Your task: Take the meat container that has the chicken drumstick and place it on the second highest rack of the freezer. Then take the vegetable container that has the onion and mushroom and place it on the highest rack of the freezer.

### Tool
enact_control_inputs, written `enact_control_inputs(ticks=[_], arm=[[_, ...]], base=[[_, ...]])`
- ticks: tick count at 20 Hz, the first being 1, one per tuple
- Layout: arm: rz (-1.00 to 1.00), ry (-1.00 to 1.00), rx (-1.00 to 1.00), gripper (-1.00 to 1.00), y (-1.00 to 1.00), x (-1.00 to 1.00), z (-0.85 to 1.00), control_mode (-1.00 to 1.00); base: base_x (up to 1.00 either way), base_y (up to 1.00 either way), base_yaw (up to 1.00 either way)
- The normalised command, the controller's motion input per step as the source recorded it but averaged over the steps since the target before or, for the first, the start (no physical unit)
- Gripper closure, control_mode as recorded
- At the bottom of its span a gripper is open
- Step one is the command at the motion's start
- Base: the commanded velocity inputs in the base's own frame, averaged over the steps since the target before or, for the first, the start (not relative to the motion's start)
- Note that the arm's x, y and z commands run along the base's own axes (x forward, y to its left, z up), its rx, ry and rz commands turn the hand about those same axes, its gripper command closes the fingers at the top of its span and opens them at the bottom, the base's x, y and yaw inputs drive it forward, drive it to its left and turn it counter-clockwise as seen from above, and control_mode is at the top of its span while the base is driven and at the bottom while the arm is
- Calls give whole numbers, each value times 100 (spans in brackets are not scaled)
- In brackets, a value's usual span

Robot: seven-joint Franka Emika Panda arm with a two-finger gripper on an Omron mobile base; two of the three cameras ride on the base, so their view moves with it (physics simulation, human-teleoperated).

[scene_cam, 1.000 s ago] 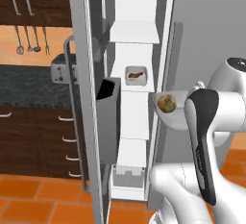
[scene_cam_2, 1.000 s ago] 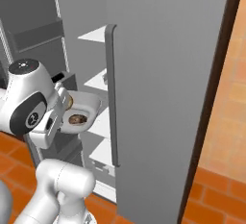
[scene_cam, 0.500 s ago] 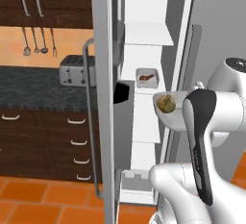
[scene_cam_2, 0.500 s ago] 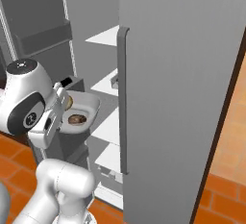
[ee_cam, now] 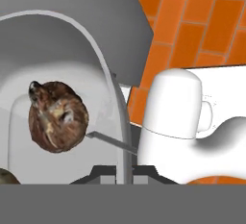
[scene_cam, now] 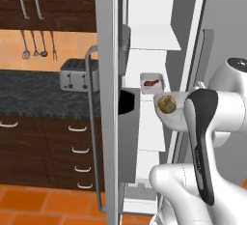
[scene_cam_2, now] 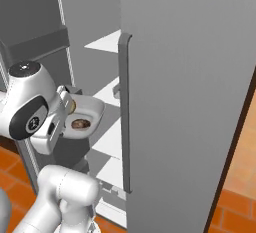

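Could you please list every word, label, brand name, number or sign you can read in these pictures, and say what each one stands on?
There is no readable text in any view.
The tall grey freezer with its white shelves bears no label.
The silver toaster on the dark counter shows no brand.
The white container with the onion and mushroom, which the gripper is shut on, is unmarked.
The round mark on the arm's dark joint is too small to read.

Toaster (scene_cam: 78, 74) on counter (scene_cam: 43, 98); utensils (scene_cam: 36, 52) hanging.
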Motion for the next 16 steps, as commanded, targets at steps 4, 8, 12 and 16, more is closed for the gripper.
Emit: enact_control_inputs(ticks=[4,8,12,16], arm=[[0,0,0,100,0,0,0,100],[0,0,0,100,0,0,0,100],[0,0,0,100,0,0,0,100],[0,0,0,100,0,0,0,100]], base=[[49,24,0],[62,0,0],[66,0,0],[53,0,0]])
